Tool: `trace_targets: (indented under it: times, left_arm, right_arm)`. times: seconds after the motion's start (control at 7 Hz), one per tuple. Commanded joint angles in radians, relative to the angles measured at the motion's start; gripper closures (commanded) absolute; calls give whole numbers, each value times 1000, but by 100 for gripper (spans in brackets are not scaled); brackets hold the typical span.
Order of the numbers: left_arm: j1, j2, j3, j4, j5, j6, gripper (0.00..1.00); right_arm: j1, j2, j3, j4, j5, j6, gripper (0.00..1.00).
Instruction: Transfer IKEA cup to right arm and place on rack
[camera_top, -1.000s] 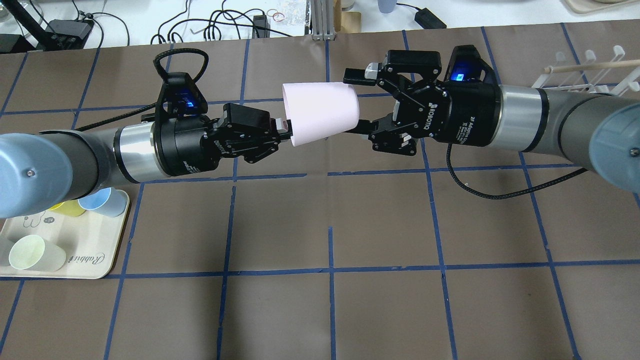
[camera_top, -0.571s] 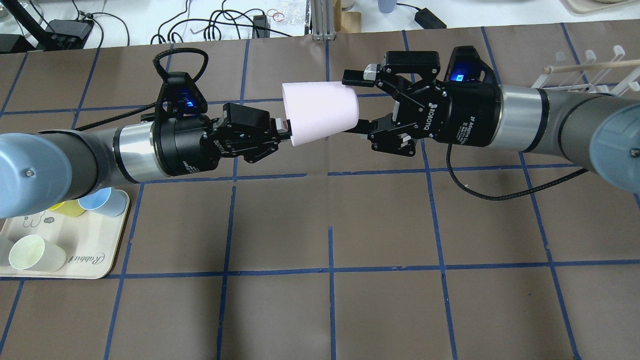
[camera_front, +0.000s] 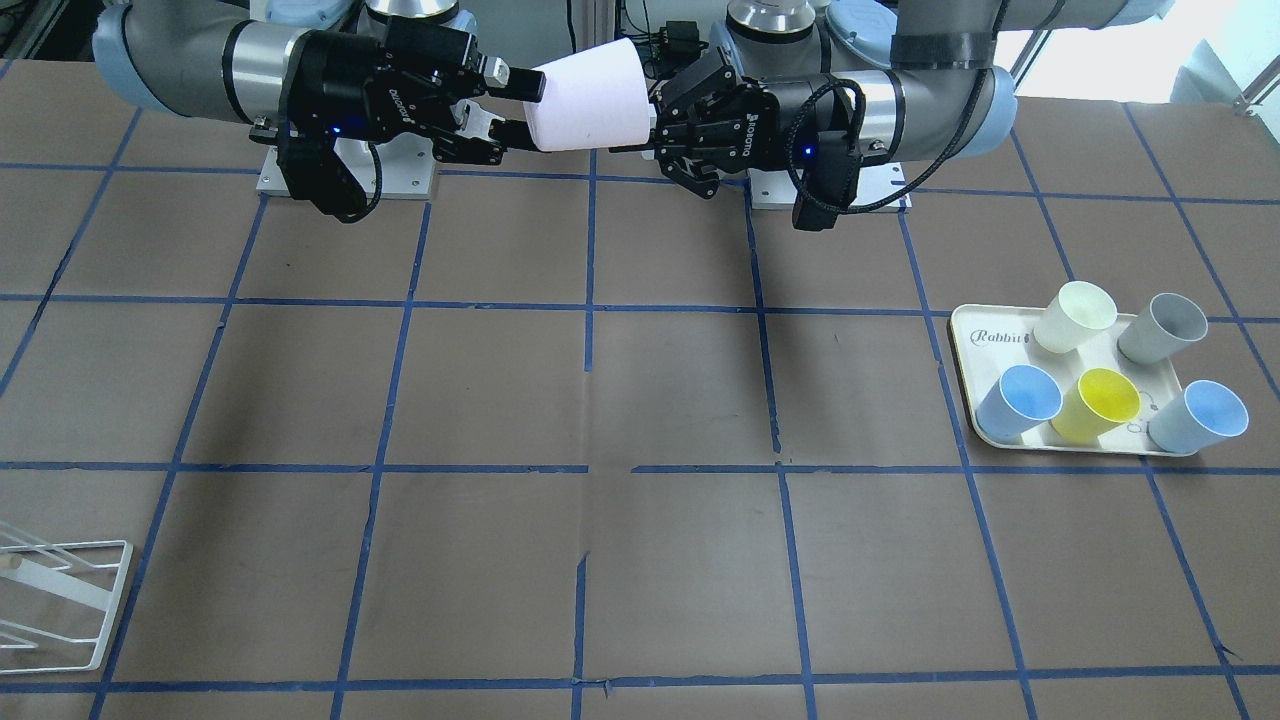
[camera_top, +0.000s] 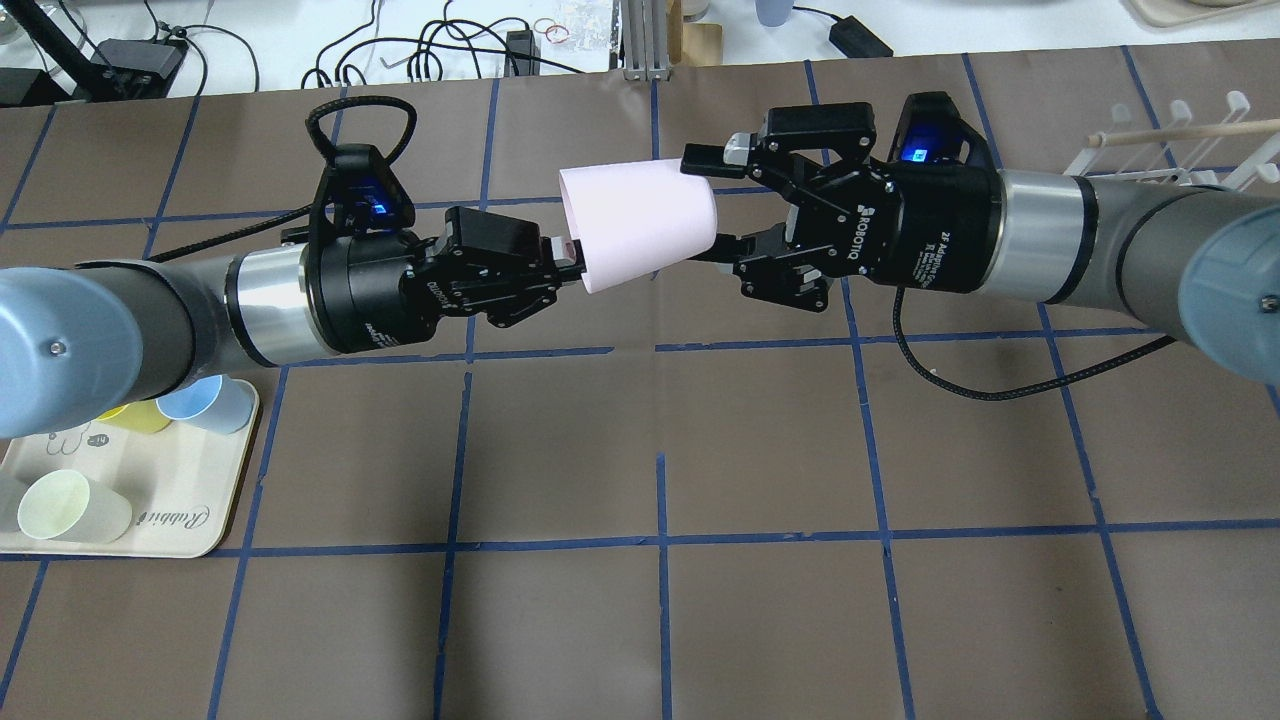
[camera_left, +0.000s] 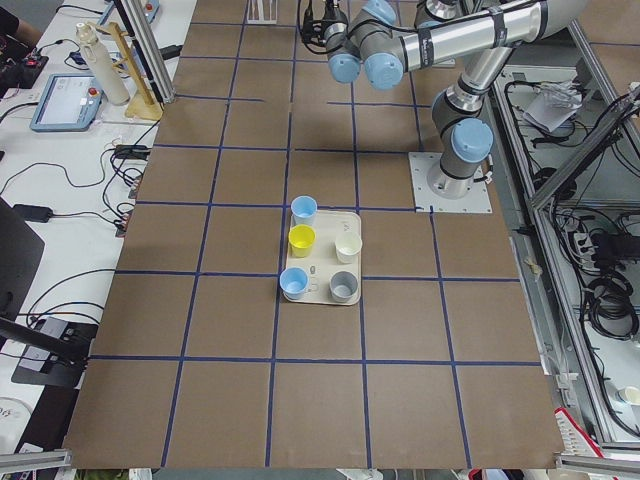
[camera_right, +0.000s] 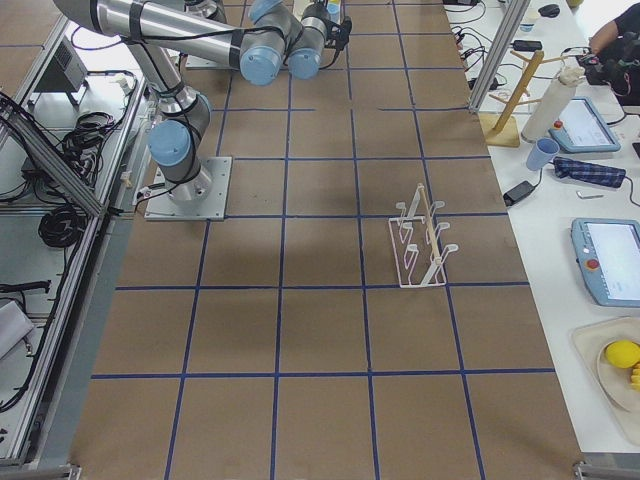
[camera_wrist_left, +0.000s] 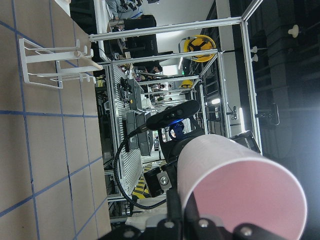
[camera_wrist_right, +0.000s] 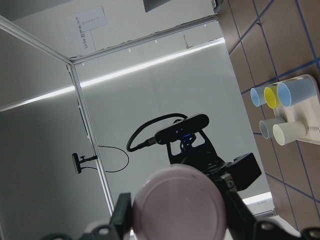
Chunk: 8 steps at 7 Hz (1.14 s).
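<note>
**Pink cup between two pincers, hand-over not yet finished**

The IKEA cup lies on its side in mid-air above the far middle of the desk. Its rim points toward the left pincer, which is clamped on the rim wall. The right pincer has just closed, one finger either side of the narrow base end, and now grips it. It should, I judge, hold squarely across the base before the left lets go, since the smooth tapered wall could slip from a shallow pinch. The rack stands well apart on the robot's right and the tray of other cups well apart on its left, so the carry looks unobstructed
</note>
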Motion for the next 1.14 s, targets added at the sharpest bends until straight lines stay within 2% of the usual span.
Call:
trace_targets:
  times: [0.0, 0.29, 0.43, 0.57, 0.71, 1.0]
  left_arm:
    - [0, 1, 1, -1, 0, -10, 0]
    - [5, 4, 16, -4, 7, -25, 0]
    - [12, 4, 24, 11, 18, -135, 0]
    - [23, 1, 44, 46, 108, -204, 0]
    - [23, -3, 65, 127, 198, -300, 0]
    - [13, -29, 65, 480, 396, -602, 0]
  right_arm:
    - [-10, 2, -11, 0, -2, 2, 72]
    - [-51, 2, -31, -1, -28, 3, 76]
    - [-120, 0, -32, 0, -101, 3, 78]
    - [-198, -1, -35, 14, -193, 3, 81]
    - [-264, -3, -79, 17, -305, 9, 81]
    - [-347, -4, -249, -1, -663, 90, 85]
